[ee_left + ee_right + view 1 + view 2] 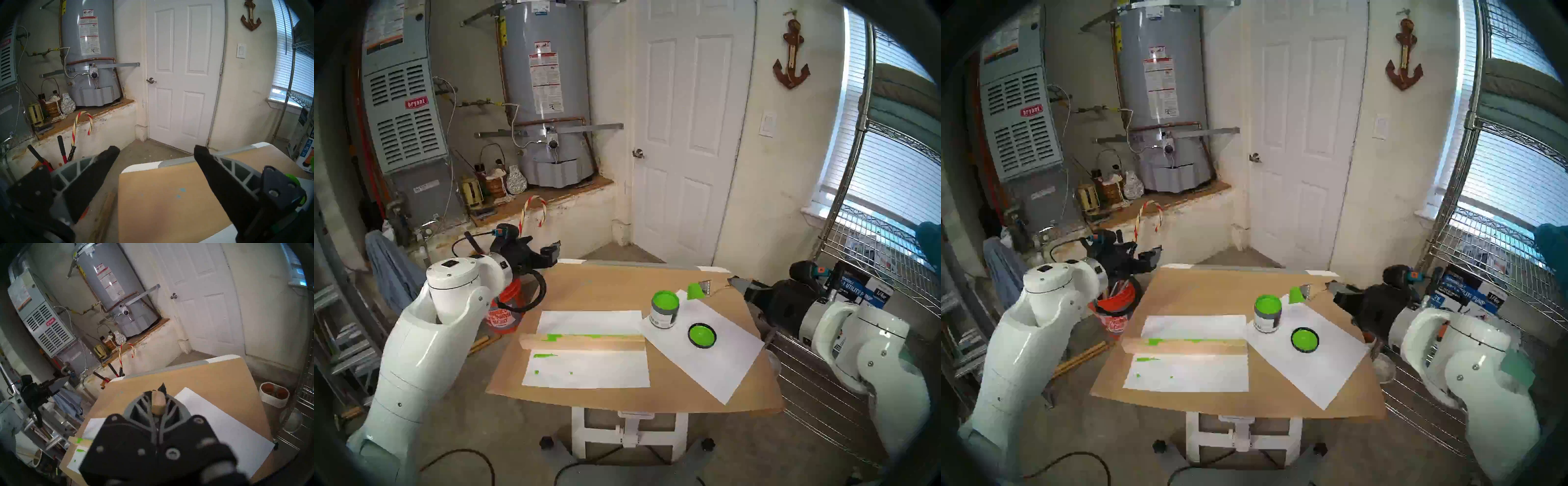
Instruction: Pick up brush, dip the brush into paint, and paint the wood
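My right gripper point(734, 282) is shut on the handle of the brush point(704, 288). It holds the brush above the table's back right, green bristles pointing left, just right of and behind the paint can point(665, 310). The can stands open, full of lime-green paint. In the right wrist view the wooden handle end point(158, 404) sits between the closed fingers. The wood point(585, 341) lies across the table's front left, with green patches on its top face. My left gripper point(551, 253) is open and empty beyond the table's back left corner, and its fingers point(105, 162) are spread wide.
A black lid point(702, 335) coated green lies on a slanted white paper sheet point(731, 363). One more sheet point(592, 371) with green smears lies under the wood. An orange bucket point(502, 314) stands left of the brown table top point(602, 281). A wire shelf point(873, 244) is at the right.
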You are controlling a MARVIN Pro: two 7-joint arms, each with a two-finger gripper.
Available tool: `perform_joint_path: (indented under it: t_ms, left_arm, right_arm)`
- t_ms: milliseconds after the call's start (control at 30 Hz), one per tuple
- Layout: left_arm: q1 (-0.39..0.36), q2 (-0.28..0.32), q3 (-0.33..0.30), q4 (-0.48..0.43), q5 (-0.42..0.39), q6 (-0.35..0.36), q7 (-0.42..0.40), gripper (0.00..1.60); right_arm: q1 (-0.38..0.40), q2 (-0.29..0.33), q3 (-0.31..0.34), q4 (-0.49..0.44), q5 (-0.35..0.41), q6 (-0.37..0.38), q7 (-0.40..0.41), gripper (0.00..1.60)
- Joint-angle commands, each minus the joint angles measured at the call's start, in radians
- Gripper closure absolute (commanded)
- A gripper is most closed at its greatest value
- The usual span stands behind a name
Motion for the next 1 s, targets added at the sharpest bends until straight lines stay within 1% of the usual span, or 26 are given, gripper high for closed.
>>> perform_joint_path:
  t_ms: [0,33,100,233,433,467,500,633,867,900,967]
  left_arm:
    - [-0.01,0.002,-0.008,-0.015,-0.001,-0.003,0.0,0.0]
    - [-0.01,0.002,-0.008,-0.015,-0.001,-0.003,0.0,0.0]
    - [-0.01,0.002,-0.008,-0.015,-0.001,-0.003,0.0,0.0]
    - [-0.01,0.002,-0.008,-0.015,-0.001,-0.003,0.0,0.0]
    - [-0.01,0.002,-0.008,-0.015,-0.001,-0.003,0.0,0.0]
    - [-0.01,0.002,-0.008,-0.015,-0.001,-0.003,0.0,0.0]
    - [-0.01,0.002,-0.008,-0.016,-0.001,-0.003,0.0,0.0]
    - [-0.01,0.002,-0.008,-0.016,-0.001,-0.003,0.0,0.0]
    - [-0.01,0.002,-0.008,-0.016,-0.001,-0.003,0.0,0.0]
    - [-0.01,0.002,-0.008,-0.016,-0.001,-0.003,0.0,0.0]
    - [-0.01,0.002,-0.009,-0.016,-0.001,-0.003,0.0,0.0]
  right_arm:
    - [0.106,0.054,-0.066,-0.021,-0.014,-0.012,-0.025,1.6]
    - [0.129,0.054,-0.086,-0.021,-0.016,-0.006,-0.037,1.6]
    - [0.136,0.064,-0.103,-0.021,-0.023,-0.011,-0.044,1.6]
    - [0.187,0.075,-0.155,-0.021,-0.041,-0.003,-0.068,1.6]
    - [0.245,0.075,-0.211,-0.021,-0.054,0.007,-0.098,1.6]
    - [0.268,0.073,-0.23,-0.021,-0.055,0.014,-0.109,1.6]
    - [0.26,0.074,-0.229,-0.021,-0.06,0.012,-0.113,1.6]
    - [0.309,0.073,-0.279,-0.021,-0.073,0.034,-0.137,1.6]
    - [0.388,0.042,-0.36,-0.021,-0.09,0.082,-0.184,1.6]
    - [0.38,0.037,-0.358,-0.021,-0.097,0.087,-0.182,1.6]
    - [0.409,0.028,-0.39,-0.021,-0.103,0.103,-0.202,1.6]
